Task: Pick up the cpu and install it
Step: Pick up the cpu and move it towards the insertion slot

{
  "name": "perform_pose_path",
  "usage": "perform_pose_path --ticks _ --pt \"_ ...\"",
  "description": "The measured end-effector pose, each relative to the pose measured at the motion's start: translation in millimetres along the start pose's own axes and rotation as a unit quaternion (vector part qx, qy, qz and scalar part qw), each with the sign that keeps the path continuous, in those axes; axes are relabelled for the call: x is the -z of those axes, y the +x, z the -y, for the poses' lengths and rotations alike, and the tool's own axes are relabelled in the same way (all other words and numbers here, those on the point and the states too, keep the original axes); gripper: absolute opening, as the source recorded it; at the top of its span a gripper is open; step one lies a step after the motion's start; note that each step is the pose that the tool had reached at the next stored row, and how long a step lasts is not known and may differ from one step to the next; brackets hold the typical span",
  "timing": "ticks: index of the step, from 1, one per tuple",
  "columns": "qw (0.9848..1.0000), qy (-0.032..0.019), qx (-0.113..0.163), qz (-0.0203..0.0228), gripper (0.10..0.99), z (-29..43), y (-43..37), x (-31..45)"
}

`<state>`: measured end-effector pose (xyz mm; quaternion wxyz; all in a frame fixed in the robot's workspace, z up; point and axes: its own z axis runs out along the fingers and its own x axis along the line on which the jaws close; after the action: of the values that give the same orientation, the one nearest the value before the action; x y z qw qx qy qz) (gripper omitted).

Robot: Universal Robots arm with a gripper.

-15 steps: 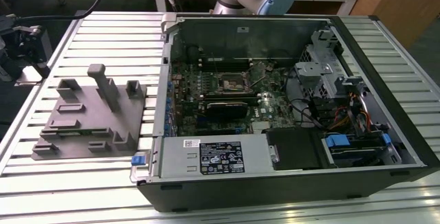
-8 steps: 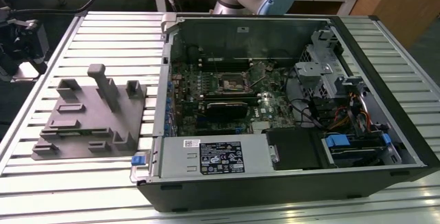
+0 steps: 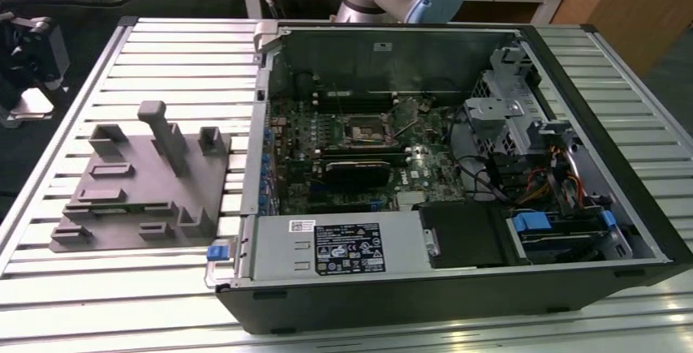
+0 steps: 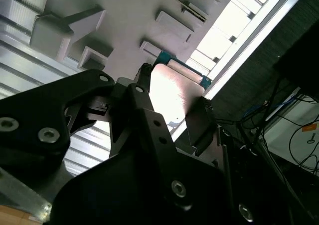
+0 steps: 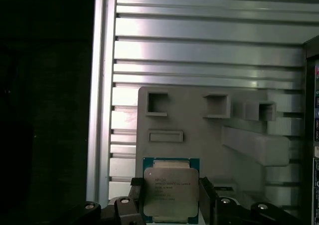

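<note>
My pincer (image 5: pixel 172 199) is closed on the cpu (image 5: pixel 171 191), gripping two opposite edges so the chip rides flat, metal top toward the first wrist view and, I judge, its underside untouched. It hangs well above the grey tray (image 5: pixel 199 140) on the slatted counter (image 5: pixel 199 50). The open computer case (image 3: pixel 433 300) lies beside that tray, its motherboard socket (image 3: pixel 363 131) apparently unfilled.
</note>
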<state>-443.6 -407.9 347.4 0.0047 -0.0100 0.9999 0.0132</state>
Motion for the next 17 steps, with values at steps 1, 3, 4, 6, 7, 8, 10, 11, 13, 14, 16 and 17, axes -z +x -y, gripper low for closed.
perform_pose_path --ticks 1,3,4,6,7,8,10,11,13,14,16,17 --pt "1.0 0.0 0.0 0.0 0.533 0.0 0.0 1.9" --pt "1.0 0.0 0.0 -0.0001 0.533 -0.2 -0.1 5.7" --pt "1.0 -0.0001 0.0 -0.0001 0.533 -0.2 -0.1 7.4" --pt "1.0 -0.0001 0.0 0.0 0.533 -0.3 -0.1 10.6" --pt "1.0 -0.0001 0.0 -0.0001 0.533 -0.3 -0.1 12.0" --pt "1.0 -0.0001 0.0 -0.0001 0.533 -0.3 -0.2 13.3" --pt "1.0 -0.0001 0.0 -0.0001 0.533 -0.4 -0.2 16.0" --pt "1.0 -0.0001 0.0 0.0 0.533 -0.4 -0.2 17.2" --pt "1.0 -0.0002 0.0 0.0 0.533 -0.5 -0.2 19.7" --pt "1.0 -0.0002 0.0 0.0 0.533 -0.5 -0.2 21.0" --pt "1.0 -0.0002 0.0 -0.0001 0.533 -0.6 -0.3 24.0" --pt "1.0 -0.0002 0.0 0.0 0.533 -0.6 -0.3 25.4"
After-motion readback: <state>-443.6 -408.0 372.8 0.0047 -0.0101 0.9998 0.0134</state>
